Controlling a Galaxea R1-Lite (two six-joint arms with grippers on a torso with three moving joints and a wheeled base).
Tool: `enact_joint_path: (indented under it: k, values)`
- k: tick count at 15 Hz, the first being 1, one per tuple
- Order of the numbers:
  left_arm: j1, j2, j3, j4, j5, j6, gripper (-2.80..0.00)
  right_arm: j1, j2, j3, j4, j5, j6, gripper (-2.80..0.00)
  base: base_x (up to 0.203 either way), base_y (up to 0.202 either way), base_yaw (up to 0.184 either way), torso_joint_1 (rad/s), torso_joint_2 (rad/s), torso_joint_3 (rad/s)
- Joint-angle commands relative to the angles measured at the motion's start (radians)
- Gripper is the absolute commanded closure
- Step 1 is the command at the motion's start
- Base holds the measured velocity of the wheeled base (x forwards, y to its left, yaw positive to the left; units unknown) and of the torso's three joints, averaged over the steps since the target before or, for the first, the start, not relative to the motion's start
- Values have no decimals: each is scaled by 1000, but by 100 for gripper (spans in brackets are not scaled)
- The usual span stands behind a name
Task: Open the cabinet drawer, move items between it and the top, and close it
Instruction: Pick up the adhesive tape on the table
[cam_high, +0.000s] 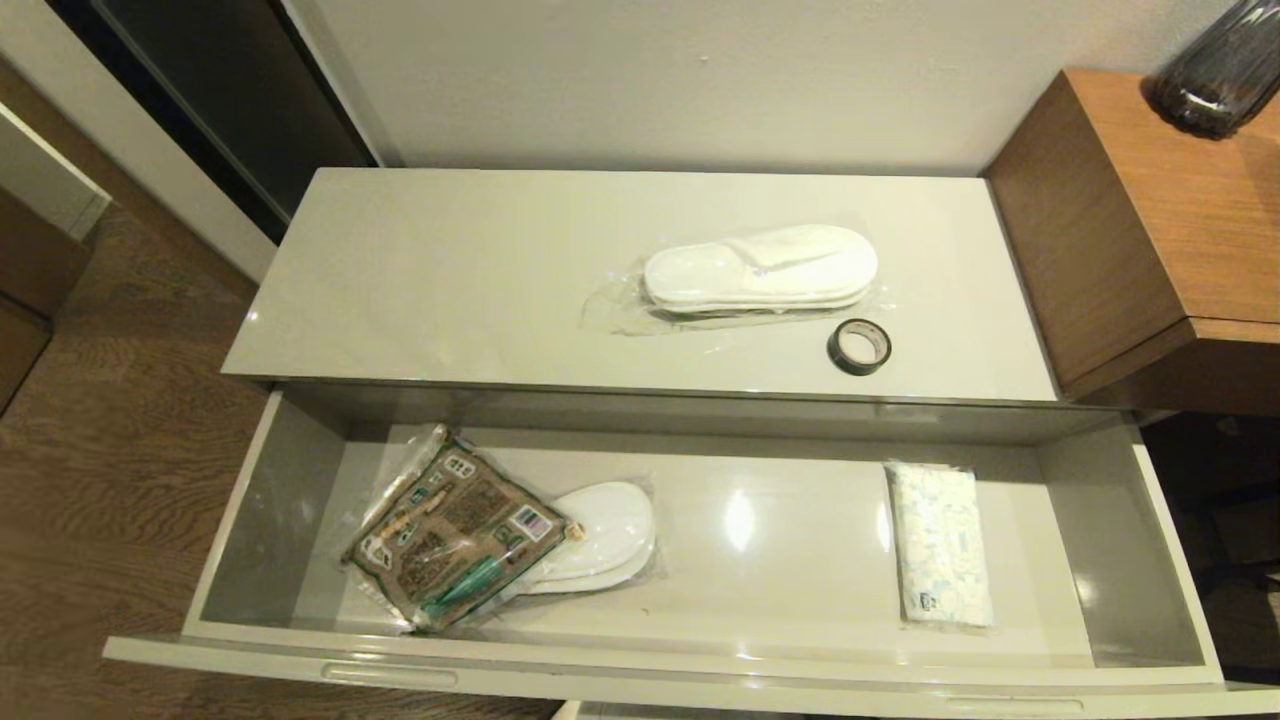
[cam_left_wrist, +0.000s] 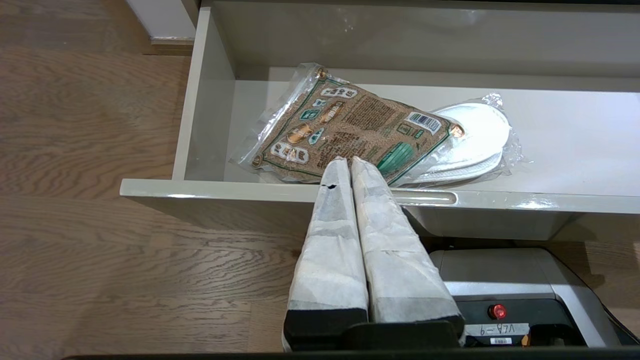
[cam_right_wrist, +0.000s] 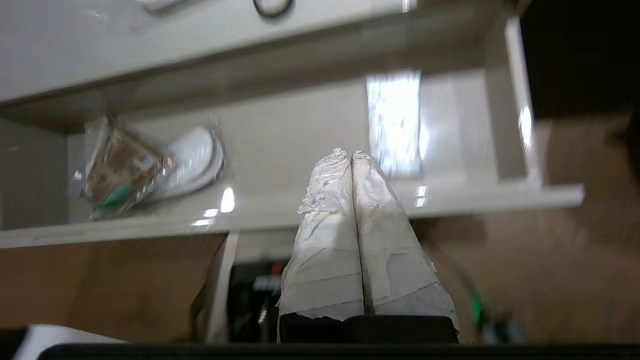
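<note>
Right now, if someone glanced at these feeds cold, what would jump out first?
The cabinet drawer stands wide open, with a brown-and-green packet lying over wrapped slippers at its left end and a white printed pack at its right. On the top sit another slipper pair and a black tape roll. The left gripper and right gripper are shut, in front of the drawer.

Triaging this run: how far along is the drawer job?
Done: cabinet drawer is open. In hand: nothing; left gripper and right gripper are shut, empty, before it. Left: brown-and-green packet in the drawer; slipper pair and tape roll on top; closing.
</note>
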Motion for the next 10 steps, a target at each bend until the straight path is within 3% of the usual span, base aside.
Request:
enact_joint_path:
  k: [1, 6, 10]
  values:
    - [1, 2, 0, 0, 0, 0, 0, 1, 372, -114, 63, 11, 30, 0, 0, 0, 0, 0, 0, 0]
    - [0, 2, 0, 0, 0, 0, 0, 39, 935, -250, -91, 91, 54, 0, 0, 0, 0, 0, 0, 0]
    - [-1, 2, 0, 0, 0, 0, 0, 159, 1141, -372, -321, 103, 83, 0, 0, 0, 0, 0, 0, 0]
